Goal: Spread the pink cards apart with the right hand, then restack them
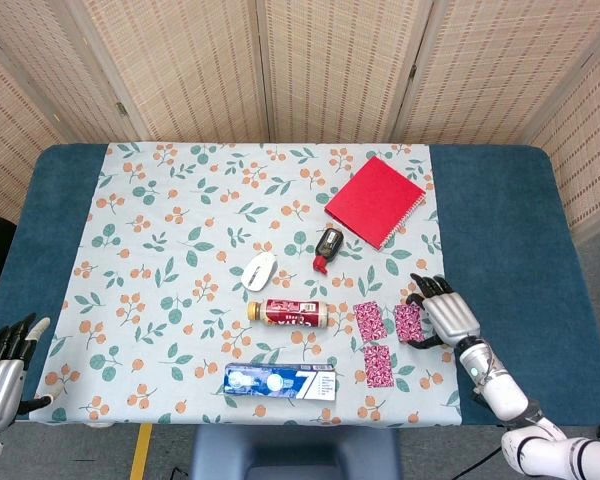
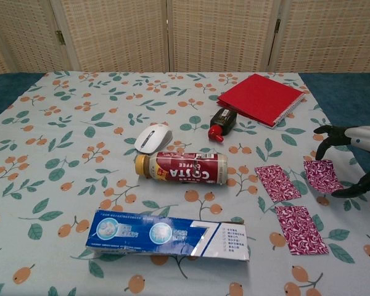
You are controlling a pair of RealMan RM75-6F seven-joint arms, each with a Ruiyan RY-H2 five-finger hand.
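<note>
Two pink patterned cards lie flat and apart on the floral cloth: a left card [image 1: 368,320] [image 2: 277,182] and a near card [image 1: 378,364] [image 2: 301,229]; a third, the right card, is bowed and held up in my right hand. My right hand [image 1: 442,315] [image 2: 362,140] arches over the right card's outer side, fingers spread. Its fingertips [image 2: 321,154] reach down at that card's far edge, and its thumb comes down by the card's right corner. It grips the right card between fingers and thumb. My left hand [image 1: 2,374] hangs off the table's near left corner, fingers apart and empty.
A Costa coffee bottle [image 2: 182,167] lies left of the cards, with a blue toothpaste box [image 2: 166,235] nearer. A white mouse [image 2: 152,137], a small black bottle [image 2: 222,122] and a red notebook [image 2: 261,98] sit farther back. Blue tablecloth [image 1: 510,260] borders the floral cloth on the right.
</note>
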